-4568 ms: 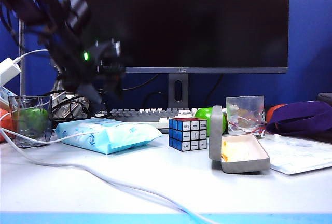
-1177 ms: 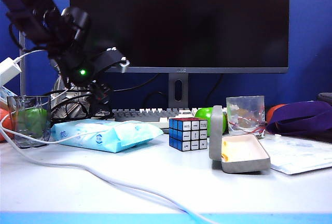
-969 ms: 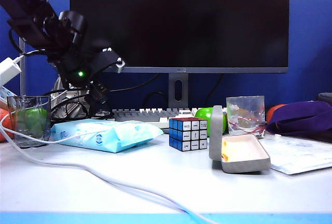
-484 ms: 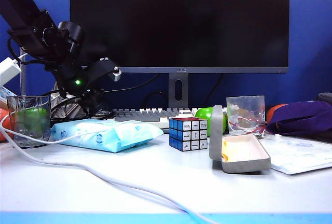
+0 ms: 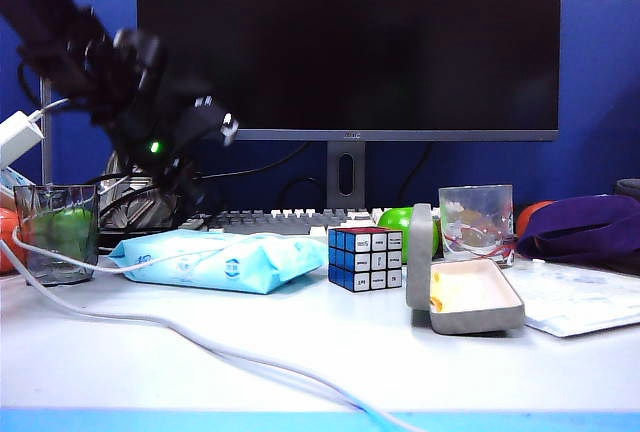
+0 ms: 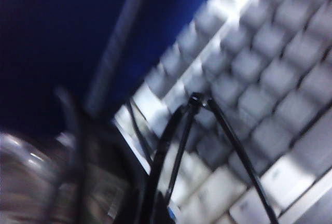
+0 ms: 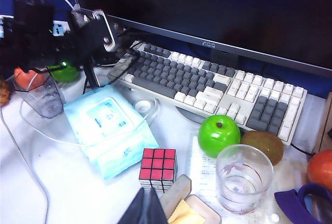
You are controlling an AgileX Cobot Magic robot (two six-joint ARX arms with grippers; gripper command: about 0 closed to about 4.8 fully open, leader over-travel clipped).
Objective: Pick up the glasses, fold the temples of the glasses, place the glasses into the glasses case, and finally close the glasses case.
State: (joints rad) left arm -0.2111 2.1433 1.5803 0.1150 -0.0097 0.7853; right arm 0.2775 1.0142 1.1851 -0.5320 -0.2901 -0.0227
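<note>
The glasses show in the left wrist view as thin black temples meeting at a hinge over the keyboard keys; the picture is blurred. They run back to my left gripper, which is shut on them. That left gripper hangs blurred above the keyboard's left end, behind the wipes packet, and it also appears as the left gripper in the right wrist view. The grey glasses case lies open right of the cube, lid upright. My right gripper is shut and empty well above the glasses case.
A Rubik's cube, a light-blue wipes packet and a white cable lie on the table. Clear tumblers stand at the left and right. A green apple, kiwi, keyboard and monitor sit behind.
My left gripper moved near the keyboard's left end and closed its jaws. It now looks slightly higher and is blurred by motion. The right gripper and the case have not moved.
</note>
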